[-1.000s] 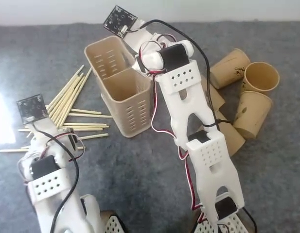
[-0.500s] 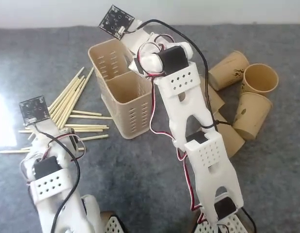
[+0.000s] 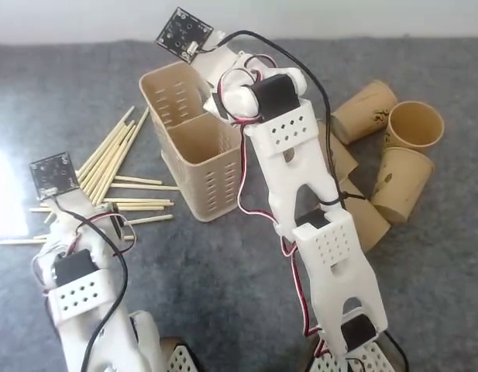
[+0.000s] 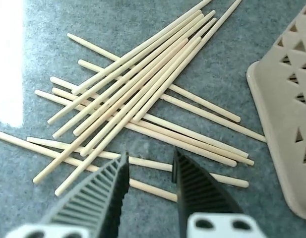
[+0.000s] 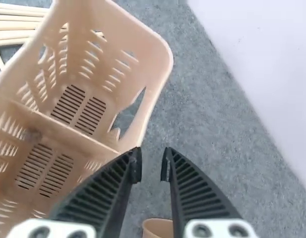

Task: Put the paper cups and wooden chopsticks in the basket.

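While the two-compartment basket (image 3: pixel 194 143) stands upright just beside the right gripper (image 5: pixel 150 166), jaws a narrow slit apart and holding nothing, the tips hang off the middle of its long right side, outside the wall. Paper cups (image 3: pixel 400 182) sit clustered on the grey mat (image 3: pixel 223 291) well behind that gripper, alongside its arm, several on their sides. Wooden chopsticks (image 4: pixel 143 99) lie scattered just ahead of and beneath the left gripper (image 4: pixel 150 168), jaws partly open, empty.

Two cups (image 3: pixel 370 223) partly behind R arm (image 3: pixel 304 167)
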Controlling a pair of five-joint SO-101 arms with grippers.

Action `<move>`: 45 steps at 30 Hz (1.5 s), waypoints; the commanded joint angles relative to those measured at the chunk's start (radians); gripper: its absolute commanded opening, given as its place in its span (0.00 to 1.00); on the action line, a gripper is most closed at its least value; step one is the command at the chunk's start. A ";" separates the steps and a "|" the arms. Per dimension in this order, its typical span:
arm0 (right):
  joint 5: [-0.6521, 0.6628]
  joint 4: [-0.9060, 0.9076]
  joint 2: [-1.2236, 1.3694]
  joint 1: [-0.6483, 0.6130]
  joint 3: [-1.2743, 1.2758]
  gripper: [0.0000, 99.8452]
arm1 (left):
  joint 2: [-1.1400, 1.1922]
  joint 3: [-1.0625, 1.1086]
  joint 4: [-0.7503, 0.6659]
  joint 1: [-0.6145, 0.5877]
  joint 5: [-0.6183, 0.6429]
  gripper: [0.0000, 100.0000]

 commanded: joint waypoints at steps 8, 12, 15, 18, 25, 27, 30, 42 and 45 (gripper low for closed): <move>-0.009 -0.008 -0.059 -0.016 -0.101 0.09 | -0.023 0.016 -0.055 -0.003 -0.003 0.15; -0.011 0.013 -0.059 -0.047 -0.074 0.09 | -0.023 0.018 -0.055 -0.003 -0.003 0.15; -0.052 0.010 -0.059 -0.041 -0.021 0.09 | -0.023 0.018 -0.055 -0.003 -0.003 0.15; -0.104 0.015 -0.061 -0.021 0.029 0.09 | -0.023 0.018 -0.052 -0.003 -0.003 0.15; -0.118 0.018 -0.061 0.013 0.051 0.09 | -0.023 0.018 -0.051 -0.003 -0.003 0.15; -0.121 0.018 -0.061 0.019 0.052 0.09 | -0.023 0.018 -0.051 -0.003 -0.003 0.15; -0.121 0.022 -0.059 0.019 0.080 0.09 | -0.023 0.018 -0.051 -0.003 -0.003 0.15; -0.043 0.024 -0.070 0.021 0.229 0.01 | -0.023 0.018 -0.051 -0.003 -0.003 0.15; 0.048 0.025 -0.071 0.038 0.229 0.01 | -0.023 0.019 -0.052 -0.003 -0.005 0.15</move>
